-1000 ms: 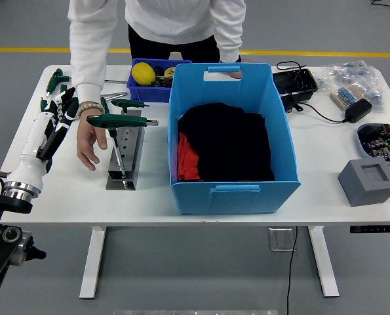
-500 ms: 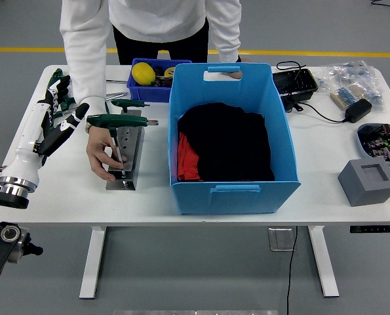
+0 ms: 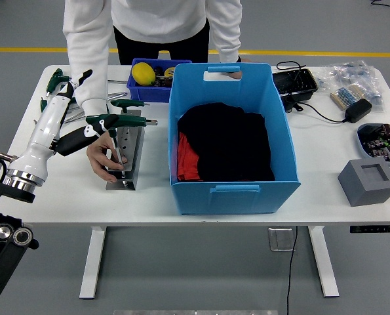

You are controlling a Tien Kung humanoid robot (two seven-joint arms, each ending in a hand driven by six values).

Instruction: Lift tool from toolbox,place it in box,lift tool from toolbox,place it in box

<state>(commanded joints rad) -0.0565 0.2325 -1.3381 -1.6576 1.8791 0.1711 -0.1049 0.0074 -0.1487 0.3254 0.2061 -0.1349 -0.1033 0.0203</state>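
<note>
- My left hand (image 3: 67, 115) hangs over the left part of the surface (image 3: 57, 190), fingers spread and holding nothing — the thumb reaches toward the green grip of the T-handle tool (image 3: 116, 121).
- I see that tool upright in the metal tool stand (image 3: 126, 157), shaft down in a hole, handle lying crosswise above it.
- A second green-handled tool (image 3: 129, 103) sits just behind it at the stand's far end.
- A person's hand (image 3: 106, 157) rests against the stand's left side, fingertips by the tool's shaft near the base.
- The big blue box (image 3: 227, 141) stands just right of the stand — dark cloth and a bit of red inside.
- The person's other hand (image 3: 233, 74) is at the box's far rim.
- My right arm is out of view.
</note>
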